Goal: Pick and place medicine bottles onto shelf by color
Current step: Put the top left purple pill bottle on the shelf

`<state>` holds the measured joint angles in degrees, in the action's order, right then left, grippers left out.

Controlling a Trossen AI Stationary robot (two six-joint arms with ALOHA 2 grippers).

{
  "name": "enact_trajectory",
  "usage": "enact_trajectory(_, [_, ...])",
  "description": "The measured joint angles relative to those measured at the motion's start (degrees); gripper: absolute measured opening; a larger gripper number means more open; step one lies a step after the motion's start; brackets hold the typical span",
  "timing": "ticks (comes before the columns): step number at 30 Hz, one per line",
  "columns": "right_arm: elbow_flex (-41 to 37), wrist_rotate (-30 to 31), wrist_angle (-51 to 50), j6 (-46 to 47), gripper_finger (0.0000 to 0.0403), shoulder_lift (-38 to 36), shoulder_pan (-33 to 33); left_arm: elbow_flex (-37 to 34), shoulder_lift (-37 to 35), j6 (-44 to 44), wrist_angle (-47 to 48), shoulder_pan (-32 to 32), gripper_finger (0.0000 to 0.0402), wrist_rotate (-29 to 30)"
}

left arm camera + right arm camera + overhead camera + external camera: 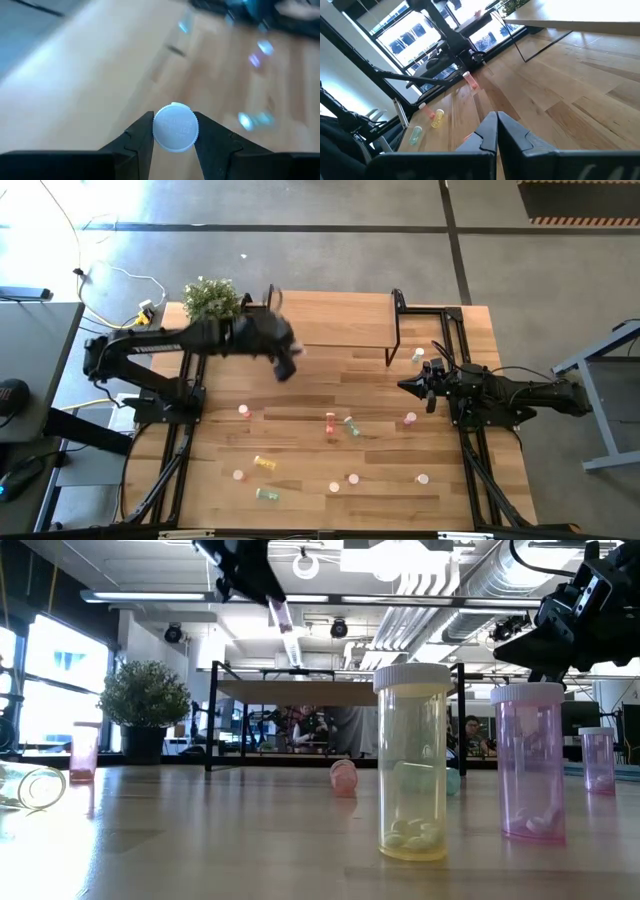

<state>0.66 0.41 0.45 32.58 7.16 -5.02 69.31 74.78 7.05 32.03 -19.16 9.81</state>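
At the front of the low view, a yellow bottle (411,760) stands upright at centre with pale pills at its bottom. Just to its right stands a pink bottle (530,762). Smaller bottles sit farther back on the wooden table (200,830): a pink one (85,751) at left and one lying on its side (343,776) at centre. Beyond them is the shelf (320,692), beside a potted plant (146,708).

In the upper left of that view, the left gripper (272,598) hangs in the air above the shelf, clamped on a pink bottle (287,628); the wrist view shows its white cap (175,127) between the fingers. The right gripper (405,387), at centre right of the overhead view, is closed and holds nothing.
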Motion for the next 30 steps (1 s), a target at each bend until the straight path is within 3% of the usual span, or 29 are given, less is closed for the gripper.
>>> enact_trajectory(8, [0.0,0.0,0.0,0.0,0.0,0.0,0.0,7.6,1.3,-5.6,0.4,-12.8,0.0115,1.5])
enact_trajectory(15, [0.0,0.0,0.0,0.0,0.0,0.0,0.0,12.9,7.3,-5.0,1.6,-22.2,0.0115,-0.2])
enact_trajectory(22, [0.0,0.0,0.0,0.0,0.0,0.0,0.0,17.7,13.7,-3.2,12.2,-24.0,0.0115,-2.7])
enact_trajectory(30, [0.0,0.0,0.0,0.0,0.0,0.0,0.0,18.5,17.8,-2.7,13.9,-24.0,0.0115,-2.3])
